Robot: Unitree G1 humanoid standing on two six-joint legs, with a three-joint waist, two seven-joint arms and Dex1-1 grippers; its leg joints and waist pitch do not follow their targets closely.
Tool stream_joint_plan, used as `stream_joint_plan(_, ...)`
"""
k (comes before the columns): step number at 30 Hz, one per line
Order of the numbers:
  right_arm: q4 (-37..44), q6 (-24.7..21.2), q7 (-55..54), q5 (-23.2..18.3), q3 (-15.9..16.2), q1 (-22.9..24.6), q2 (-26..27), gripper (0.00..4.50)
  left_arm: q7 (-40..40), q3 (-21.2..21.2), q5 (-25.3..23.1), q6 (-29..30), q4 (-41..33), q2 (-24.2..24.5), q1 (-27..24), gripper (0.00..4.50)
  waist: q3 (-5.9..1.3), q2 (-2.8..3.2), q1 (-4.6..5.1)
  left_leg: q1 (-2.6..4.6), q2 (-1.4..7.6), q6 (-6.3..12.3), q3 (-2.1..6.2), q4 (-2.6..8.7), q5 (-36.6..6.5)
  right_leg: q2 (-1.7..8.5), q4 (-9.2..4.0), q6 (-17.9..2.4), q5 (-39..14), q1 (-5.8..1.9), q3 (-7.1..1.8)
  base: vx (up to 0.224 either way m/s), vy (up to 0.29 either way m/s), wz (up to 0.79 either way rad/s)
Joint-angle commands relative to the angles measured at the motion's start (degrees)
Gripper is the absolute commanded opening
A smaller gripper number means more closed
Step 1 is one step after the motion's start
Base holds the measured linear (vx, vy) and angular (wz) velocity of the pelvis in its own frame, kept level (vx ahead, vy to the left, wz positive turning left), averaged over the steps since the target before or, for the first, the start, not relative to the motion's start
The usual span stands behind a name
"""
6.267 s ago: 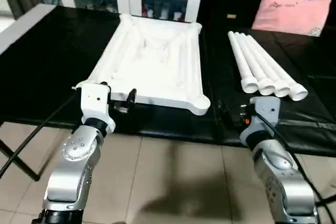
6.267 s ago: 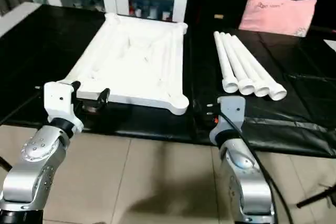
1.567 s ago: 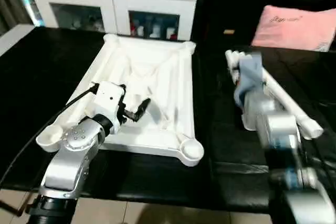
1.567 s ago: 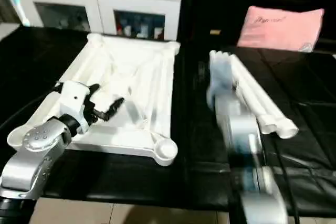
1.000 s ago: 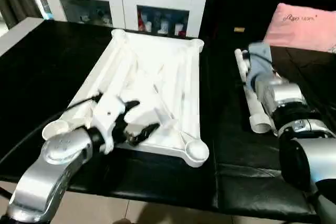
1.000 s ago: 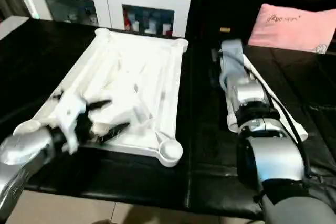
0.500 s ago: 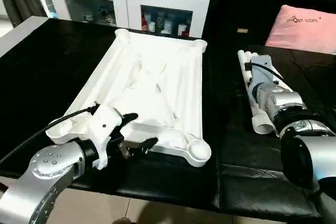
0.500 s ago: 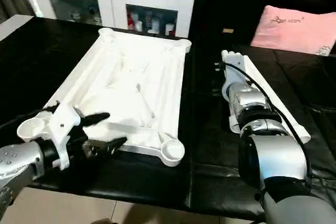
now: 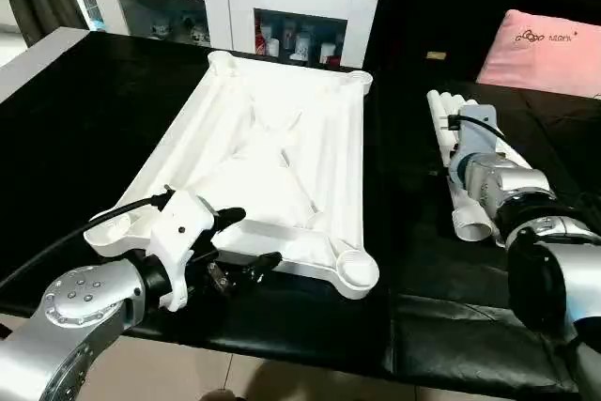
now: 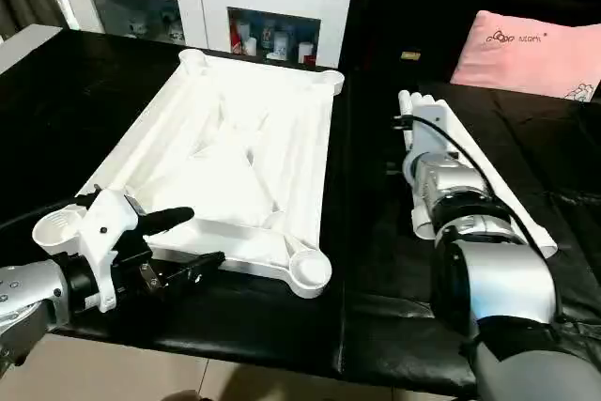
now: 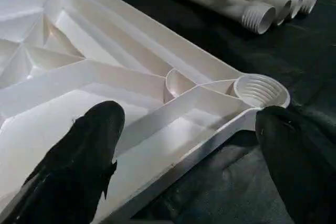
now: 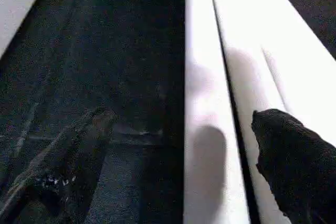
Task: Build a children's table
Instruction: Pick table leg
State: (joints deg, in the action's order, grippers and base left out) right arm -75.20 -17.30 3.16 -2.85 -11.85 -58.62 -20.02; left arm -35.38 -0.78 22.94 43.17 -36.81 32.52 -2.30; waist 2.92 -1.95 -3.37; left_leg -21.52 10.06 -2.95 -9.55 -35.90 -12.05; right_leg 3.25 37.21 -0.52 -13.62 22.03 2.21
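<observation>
Showing threaded socket (image 11: 261,91): left wrist view.

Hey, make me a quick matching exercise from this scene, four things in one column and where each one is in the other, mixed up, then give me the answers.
Things:
1. tabletop
2. legs
3. pink pillow
4. left gripper

Places:
A. far right corner of the black surface
B. jaws open at the tabletop's near edge
C. upside down, ribs up, left of the legs
D. side by side under the right arm

Pairs: 1-C, 2-D, 3-A, 4-B
</observation>
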Motion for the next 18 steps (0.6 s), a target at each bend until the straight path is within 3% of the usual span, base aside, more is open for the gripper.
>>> stream_joint_plan(1,-0.88,-1.19,0.63,-1.07,-0.9,0.99,-0.79,4.5,0.35,0.57,0.79,0.75,-1.22,0.18,0.45,4.46,-2.81,0.39,-0.05,0.52,2.21,-0.67,0.19,4.28,-5.71,3.62,-3.48,-13.16,1.13,-2.16,-2.3,0.0,0.0,0.0)
stream_joint_plan(16,-1.4,-4.66,1.59,-2.43,-3.25,2.92,-0.23,4.5,0.79,0.24,1.82,1.97,-2.09,0.94,0.55,4.46,-2.7,0.27,-0.08,0.56,2.26,-0.77,0.22,4.37,-6.02,3.68,-3.57,-13.57,0.75,-2.16,-2.28,0.0,0.0,0.0)
stream_joint_plan(18,-1.45,-4.91,1.91,-2.65,-3.53,2.96,-0.11,4.33,0.85,0.19,1.91,1.96,-2.02,1.05,0.63,4.49,-2.71,0.3,-0.1,0.57,2.3,-0.84,0.27,4.41,-6.18,3.72,-3.54,-13.52,0.51,-2.16,-2.27,0.0,0.0,0.0)
